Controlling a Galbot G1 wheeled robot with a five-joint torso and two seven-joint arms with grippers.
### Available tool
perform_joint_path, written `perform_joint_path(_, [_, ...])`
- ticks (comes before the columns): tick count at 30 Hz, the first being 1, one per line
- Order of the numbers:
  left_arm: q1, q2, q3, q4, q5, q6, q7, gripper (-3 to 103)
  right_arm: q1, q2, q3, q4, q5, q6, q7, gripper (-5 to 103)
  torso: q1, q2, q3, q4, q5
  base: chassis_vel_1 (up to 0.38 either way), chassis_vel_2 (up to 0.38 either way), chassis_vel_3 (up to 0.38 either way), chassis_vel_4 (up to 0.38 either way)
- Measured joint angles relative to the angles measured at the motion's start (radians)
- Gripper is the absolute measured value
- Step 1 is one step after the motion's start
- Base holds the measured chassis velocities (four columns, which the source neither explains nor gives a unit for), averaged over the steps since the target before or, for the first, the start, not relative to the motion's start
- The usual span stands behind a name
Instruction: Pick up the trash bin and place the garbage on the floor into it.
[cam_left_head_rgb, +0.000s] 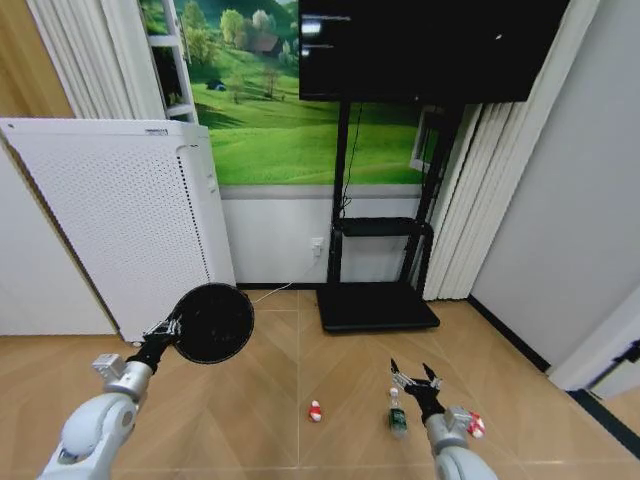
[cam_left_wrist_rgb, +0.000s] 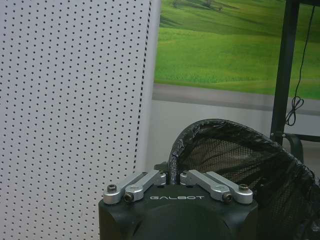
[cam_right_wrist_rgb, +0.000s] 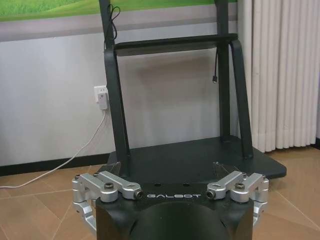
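Seen from the robot's head, open wooden floor (cam_left_head_rgb: 270, 400) spreads ahead, free for a hand to pass. At ten o'clock a tall white perforated appliance (cam_left_head_rgb: 120, 220) stands against the wall, blocking that side. The left hand (cam_left_head_rgb: 168, 329) holds the trash bin (cam_left_head_rgb: 212, 322) raised just in front of the appliance's lower corner. At twelve to one o'clock a black TV stand (cam_left_head_rgb: 378, 300) rests its flat base on the floor. At five o'clock, a small bottle (cam_left_head_rgb: 398, 415) and red-and-white pieces (cam_left_head_rgb: 316, 411) lie on the floor beside the spread-open right hand (cam_left_head_rgb: 418, 377).
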Motion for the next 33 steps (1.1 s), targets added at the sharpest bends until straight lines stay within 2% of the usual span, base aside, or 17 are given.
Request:
perform_joint_path(9, [0.017, -0.012, -0.001, 0.007, 0.019, -0.004, 0.001, 7, -0.001, 0.013, -0.012, -0.008, -0.041, -0.001, -0.012, 100, 0.000, 0.000, 0.000, 0.0003, 0.0001, -0.037, 0.032, 0.029, -0.036])
perform_joint_path(30, [0.031, -0.023, -0.004, 0.020, 0.026, -0.019, 0.028, 7, -0.018, 0.016, -0.012, 0.010, -0.067, -0.013, -0.035, 100, 0.000, 0.000, 0.000, 0.0001, 0.0000, 0.000, 0.000, 0.000, 0.000])
perform_joint_path(33, [0.032, -0.020, -0.005, 0.024, 0.021, -0.021, 0.037, 7, -0.014, 0.015, -0.021, -0.001, -0.077, -0.011, -0.067, 100, 0.000, 0.000, 0.000, 0.0000, 0.0000, 0.000, 0.000, 0.000, 0.000])
